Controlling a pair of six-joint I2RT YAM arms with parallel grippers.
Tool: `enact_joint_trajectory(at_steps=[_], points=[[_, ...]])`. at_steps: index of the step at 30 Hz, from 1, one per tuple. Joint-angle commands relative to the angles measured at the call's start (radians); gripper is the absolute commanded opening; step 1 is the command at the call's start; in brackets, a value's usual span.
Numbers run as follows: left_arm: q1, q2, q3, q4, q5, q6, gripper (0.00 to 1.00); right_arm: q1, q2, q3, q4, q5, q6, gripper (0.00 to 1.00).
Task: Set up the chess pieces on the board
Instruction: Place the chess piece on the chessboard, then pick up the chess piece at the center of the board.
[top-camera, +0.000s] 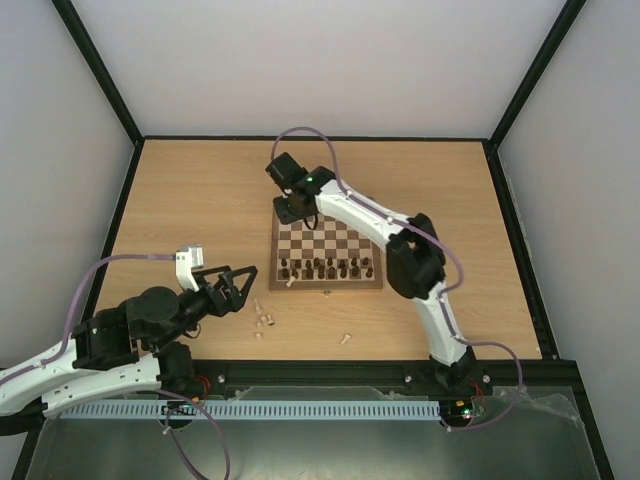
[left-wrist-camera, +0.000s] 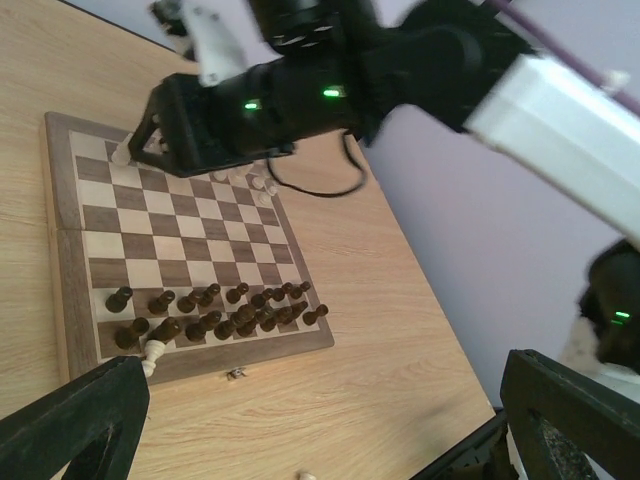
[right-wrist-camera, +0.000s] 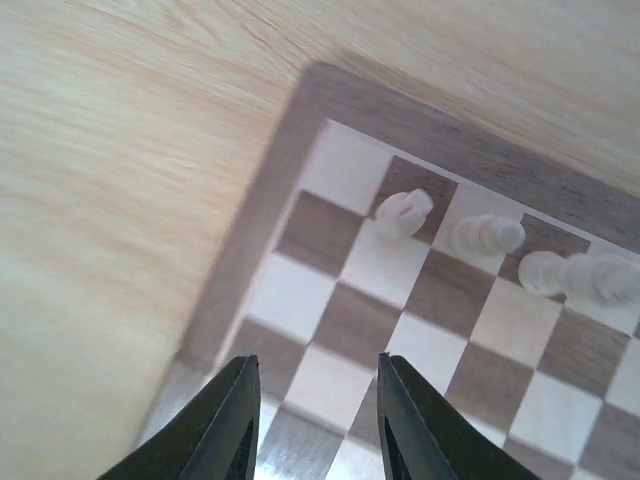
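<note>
At the board (top-camera: 327, 255) far-left corner, pale chess pieces (right-wrist-camera: 402, 213) stood along the far row. Loose pieces (top-camera: 265, 320) lay on the desk (top-camera: 200, 200) off its near-left corner. Right gripper (right-wrist-camera: 315, 365) sat over the far corner, jaws part-open, empty. Left gripper (top-camera: 245, 288) was wide open, empty. Looked like back-row filling; next calls for picking a loose piece.

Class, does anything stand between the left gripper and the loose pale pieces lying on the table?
Nothing visible does. Only table surface lies between the open left gripper and the chess pieces lying near the board.
</note>
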Motion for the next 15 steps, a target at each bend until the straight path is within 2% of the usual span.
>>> enact_joint_trajectory(at_steps=[1, 8, 11, 15], points=[[0.002, 0.005, 0.005, 0.017, -0.029, 0.008, 0.99, 0.039, -0.265, -0.175, 0.094, -0.009, 0.021, 0.34], [0.002, 0.000, 0.007, -0.042, -0.075, -0.034, 1.00, 0.097, -0.545, -0.507, 0.169, -0.084, 0.093, 0.36], [0.002, -0.005, 0.002, -0.098, -0.107, -0.078, 0.99, 0.164, -0.597, -0.624, 0.183, -0.094, 0.115, 0.36], [0.002, -0.030, -0.025, -0.125, -0.108, -0.121, 1.00, 0.277, -0.603, -0.692, 0.180, -0.087, 0.153, 0.36]])
